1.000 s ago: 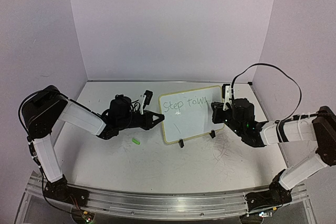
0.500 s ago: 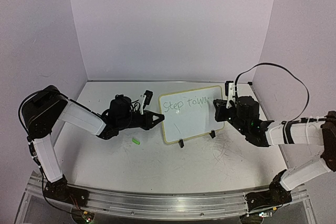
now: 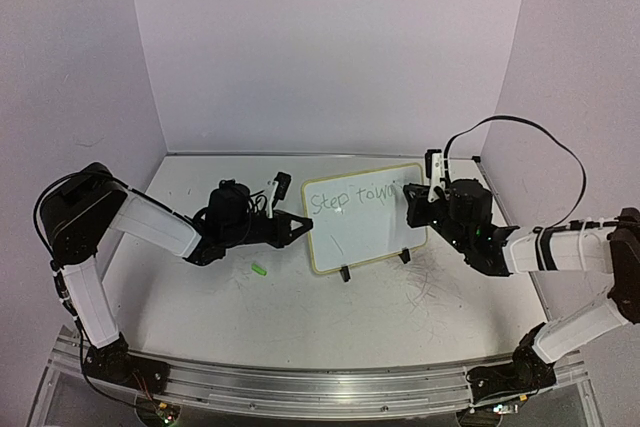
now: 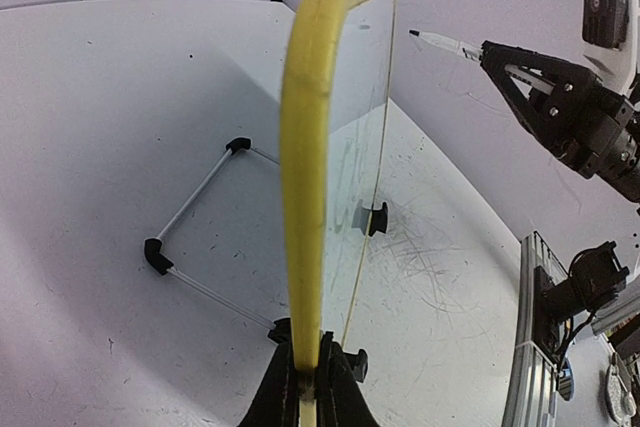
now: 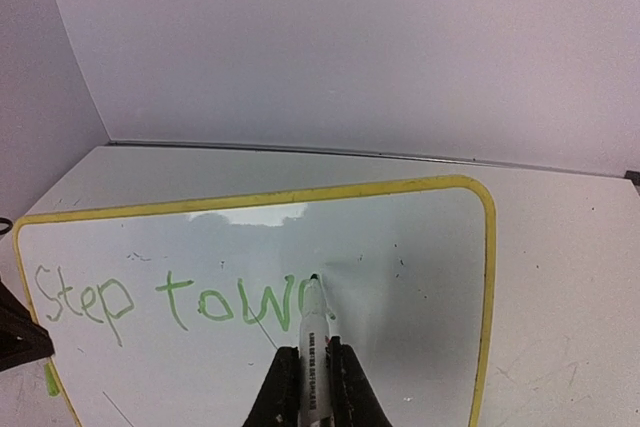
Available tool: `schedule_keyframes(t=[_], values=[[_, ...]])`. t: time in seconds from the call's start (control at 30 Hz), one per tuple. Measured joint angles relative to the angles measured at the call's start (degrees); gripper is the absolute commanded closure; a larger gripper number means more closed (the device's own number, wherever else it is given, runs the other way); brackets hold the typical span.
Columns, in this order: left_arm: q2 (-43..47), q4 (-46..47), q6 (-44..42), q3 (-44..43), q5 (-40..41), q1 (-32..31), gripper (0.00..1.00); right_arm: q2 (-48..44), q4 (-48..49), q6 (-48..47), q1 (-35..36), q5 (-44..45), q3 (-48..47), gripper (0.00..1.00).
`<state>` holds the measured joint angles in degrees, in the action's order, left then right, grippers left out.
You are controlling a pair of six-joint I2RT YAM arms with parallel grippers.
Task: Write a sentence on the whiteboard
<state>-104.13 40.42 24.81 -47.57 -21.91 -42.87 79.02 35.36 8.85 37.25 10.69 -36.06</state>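
Observation:
The whiteboard (image 3: 365,217) stands tilted on its silver wire stand (image 4: 195,197), with a yellow-green rim (image 4: 305,167). My left gripper (image 3: 303,228) (image 4: 308,365) is shut on the rim at the board's left edge. My right gripper (image 3: 415,205) (image 5: 312,355) is shut on a white marker (image 5: 314,332), and the marker's tip is just off the board's face. The sentence (image 5: 170,297) (image 3: 350,197) is in green and reads "Step tow" plus part of one more letter at the tip. The left wrist view shows the marker (image 4: 445,42) just off the board's front face.
A small green cap (image 3: 260,270) lies on the table in front of the left gripper. Grey scuff marks (image 3: 430,287) cover the tabletop below the board's right side. White walls close in the back and both sides, and a metal rail (image 3: 320,387) runs along the near edge.
My right wrist has shifted slightly up and right along the board, with the marker at the letter after "tow". The left arm and the board have not moved.

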Motion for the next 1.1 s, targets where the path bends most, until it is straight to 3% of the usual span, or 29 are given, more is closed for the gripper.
schedule_keyframes(t=[1.1], values=[[0.1,-0.4,-0.6,0.0,0.0,0.0,1.00,2.5,0.5,1.4,-0.7,1.5,1.0,1.00]])
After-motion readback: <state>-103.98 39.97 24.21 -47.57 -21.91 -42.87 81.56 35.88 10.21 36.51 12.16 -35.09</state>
